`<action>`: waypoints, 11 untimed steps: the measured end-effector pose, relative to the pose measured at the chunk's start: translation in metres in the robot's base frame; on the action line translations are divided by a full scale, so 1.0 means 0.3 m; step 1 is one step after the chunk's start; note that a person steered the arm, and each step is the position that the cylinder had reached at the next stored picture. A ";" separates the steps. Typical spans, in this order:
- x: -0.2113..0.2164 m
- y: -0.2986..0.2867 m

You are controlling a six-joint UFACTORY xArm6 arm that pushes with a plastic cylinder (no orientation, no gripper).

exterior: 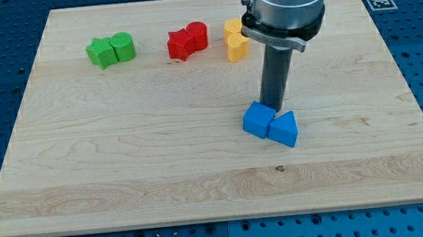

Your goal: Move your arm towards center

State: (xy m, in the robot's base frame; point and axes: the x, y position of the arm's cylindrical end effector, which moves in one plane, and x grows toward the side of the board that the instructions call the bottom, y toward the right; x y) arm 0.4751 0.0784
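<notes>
My tip [274,110] touches the board just above the junction of two blue blocks, right of the board's middle. The blue cube [257,120] lies at its lower left and the blue triangular block [283,129] at its lower right; the two touch each other. The dark rod rises from there to the arm's grey body [286,4] at the view's top.
Near the top edge of the wooden board [123,164] sit three pairs: a green star [100,53] touching a green cylinder [122,46], a red star [180,44] touching a red cylinder [197,35], and two yellow blocks [236,41], partly hidden by the arm.
</notes>
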 end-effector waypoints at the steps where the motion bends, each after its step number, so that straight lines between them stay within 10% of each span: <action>1: 0.026 -0.046; 11: -0.185 -0.492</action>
